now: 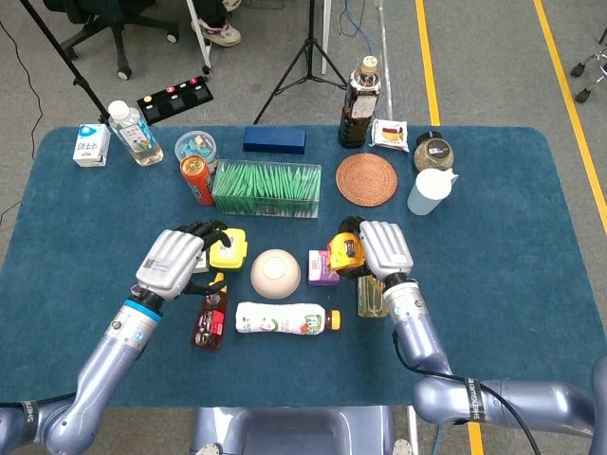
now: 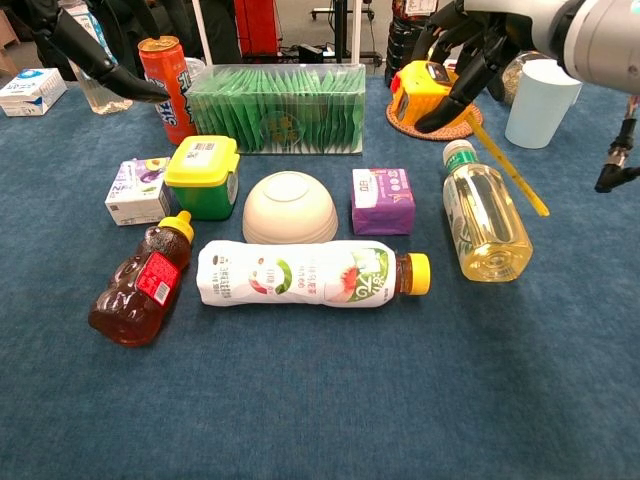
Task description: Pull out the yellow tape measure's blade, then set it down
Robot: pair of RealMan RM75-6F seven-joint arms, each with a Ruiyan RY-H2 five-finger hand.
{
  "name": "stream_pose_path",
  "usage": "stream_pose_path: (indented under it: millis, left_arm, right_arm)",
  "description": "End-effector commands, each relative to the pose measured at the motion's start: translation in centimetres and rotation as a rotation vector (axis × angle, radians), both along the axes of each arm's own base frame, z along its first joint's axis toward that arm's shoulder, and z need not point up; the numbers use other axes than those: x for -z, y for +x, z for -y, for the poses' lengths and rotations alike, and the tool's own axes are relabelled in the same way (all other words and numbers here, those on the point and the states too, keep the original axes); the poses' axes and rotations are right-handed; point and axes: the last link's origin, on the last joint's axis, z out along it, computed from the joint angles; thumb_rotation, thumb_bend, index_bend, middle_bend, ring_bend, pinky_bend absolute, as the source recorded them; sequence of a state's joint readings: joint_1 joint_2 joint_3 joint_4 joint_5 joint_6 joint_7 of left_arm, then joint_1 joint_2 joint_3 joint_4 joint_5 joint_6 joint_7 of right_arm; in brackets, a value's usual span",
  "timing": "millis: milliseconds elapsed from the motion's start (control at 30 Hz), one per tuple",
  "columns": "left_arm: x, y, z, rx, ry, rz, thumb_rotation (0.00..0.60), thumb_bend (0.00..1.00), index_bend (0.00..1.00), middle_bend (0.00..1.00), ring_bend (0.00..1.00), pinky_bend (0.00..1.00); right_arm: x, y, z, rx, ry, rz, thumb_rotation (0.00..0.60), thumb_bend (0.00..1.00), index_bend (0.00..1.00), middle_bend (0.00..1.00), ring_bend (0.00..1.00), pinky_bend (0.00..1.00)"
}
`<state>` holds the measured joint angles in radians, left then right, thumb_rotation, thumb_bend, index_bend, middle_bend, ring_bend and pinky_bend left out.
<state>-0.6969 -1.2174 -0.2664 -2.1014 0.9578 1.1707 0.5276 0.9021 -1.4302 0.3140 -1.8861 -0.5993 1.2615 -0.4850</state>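
The right hand (image 2: 470,50) grips the yellow tape measure (image 2: 425,92). Only the chest view shows its blade (image 2: 507,168) sticking out below. The left hand (image 1: 175,261) hovers open.

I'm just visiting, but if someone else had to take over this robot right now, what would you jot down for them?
Right hand holds the yellow tape measure raised above the table, near the purple carton.
Blade is pulled out, slanting down past the pale-liquid bottle.
Left hand holds nothing, fingers apart, above the yellow-lidded tub.
Done: blade is out.
Left: set the tape measure down.
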Motion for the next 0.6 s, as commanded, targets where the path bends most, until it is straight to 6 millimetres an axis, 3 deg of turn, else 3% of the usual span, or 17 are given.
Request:
stream_pose_path:
  millis: [33,167,400,600]
  left_arm:
    - [0.3,0.7,-0.4,-0.007,-0.001,0.023,0.599,0.13,0.35,0.25,0.26,0.38]
    - [0.6,1.4,-0.9,-0.012,-0.011,0.022,0.543,0.12,0.34,0.25,0.18,0.33]
    - [1.4,2.6,-1.5,-0.012,-0.022,0.022,0.474,0.11,0.21,0.13,0.04,0.29]
    - [2.0,3.4,-1.6,-0.014,-0.033,0.008,0.433,0.11,0.15,0.06,0.0,0.26]
  right_arm:
    - [0.2,0.1,0.0,0.008,0.001,0.009,0.6,0.19,0.68,0.64,0.7,0.68]
    - [0.3,0.3,0.1,0.017,-0.004,0.022,0.6,0.19,0.68,0.63,0.7,0.68]
    - [0.6,1.0,0.3,0.049,-0.021,0.04,0.6,0.2,0.68,0.63,0.7,0.68]
    - [1.0,1.1,0.4,0.072,-0.03,0.042,0.6,0.2,0.68,0.63,0.7,0.68]
